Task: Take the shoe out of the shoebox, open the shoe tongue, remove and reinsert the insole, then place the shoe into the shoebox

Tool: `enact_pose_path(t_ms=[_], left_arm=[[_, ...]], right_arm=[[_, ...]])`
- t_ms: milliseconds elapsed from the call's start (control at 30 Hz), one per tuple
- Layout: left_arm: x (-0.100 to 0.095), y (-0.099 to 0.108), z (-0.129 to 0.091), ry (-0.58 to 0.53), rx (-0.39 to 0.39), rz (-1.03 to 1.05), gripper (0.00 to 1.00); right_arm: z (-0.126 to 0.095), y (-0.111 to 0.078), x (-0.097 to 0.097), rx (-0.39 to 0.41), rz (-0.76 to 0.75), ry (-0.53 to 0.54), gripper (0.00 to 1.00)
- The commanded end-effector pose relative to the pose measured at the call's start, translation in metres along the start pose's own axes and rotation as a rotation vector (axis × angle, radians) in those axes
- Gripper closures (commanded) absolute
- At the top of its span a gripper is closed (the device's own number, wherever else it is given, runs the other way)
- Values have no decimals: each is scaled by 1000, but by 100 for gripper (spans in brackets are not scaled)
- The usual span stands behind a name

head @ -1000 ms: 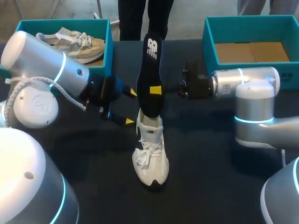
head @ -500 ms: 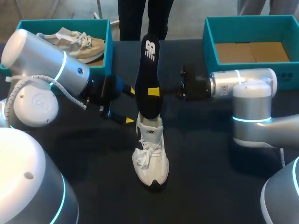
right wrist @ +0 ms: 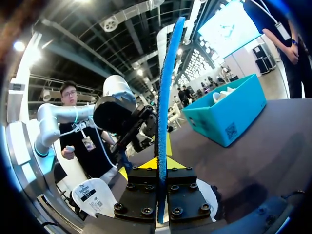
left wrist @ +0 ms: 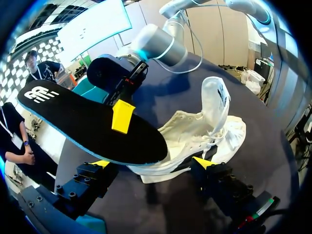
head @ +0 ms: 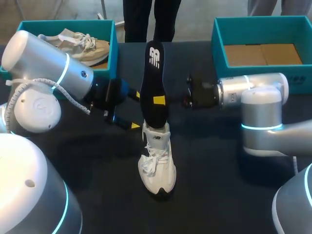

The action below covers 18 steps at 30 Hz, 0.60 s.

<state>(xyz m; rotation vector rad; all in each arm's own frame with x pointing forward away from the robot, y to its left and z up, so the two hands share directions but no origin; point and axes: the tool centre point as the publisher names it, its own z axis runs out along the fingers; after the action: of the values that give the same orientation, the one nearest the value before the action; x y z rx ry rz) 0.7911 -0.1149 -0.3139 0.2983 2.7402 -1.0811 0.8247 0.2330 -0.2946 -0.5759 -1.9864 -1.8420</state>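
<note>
Where the right gripper (right wrist: 160, 165) pinches it from both sides, a black foam insole with a blue edge (right wrist: 165, 87) stands upright above the yellow tips. Left gripper (left wrist: 151, 162): fingers spread wide, gripping nothing. Just ahead of them, a white lace-up shoe (left wrist: 195, 134) on the dark table (head: 219, 161), tongue raised, heel end under the insole's lower end. Farther off, behind that gripper, a teal shoebox (head: 113, 46) holding a beige shoe (head: 80, 45).

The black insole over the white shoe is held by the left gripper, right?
No. The right gripper holds the black insole over the white shoe. The head view shows that arm coming in from the right.
</note>
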Motion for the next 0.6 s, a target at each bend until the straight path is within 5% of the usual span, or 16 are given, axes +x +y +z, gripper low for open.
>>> enact_pose_path(t_ms=[33,600], left_arm=[[0,-1,0,1,-5,0,0],[0,-1,0,1,-5,0,0]], right_arm=[[1,-6,3,-6,1,-11,100],[5,-26,1,3,17,-9,100]])
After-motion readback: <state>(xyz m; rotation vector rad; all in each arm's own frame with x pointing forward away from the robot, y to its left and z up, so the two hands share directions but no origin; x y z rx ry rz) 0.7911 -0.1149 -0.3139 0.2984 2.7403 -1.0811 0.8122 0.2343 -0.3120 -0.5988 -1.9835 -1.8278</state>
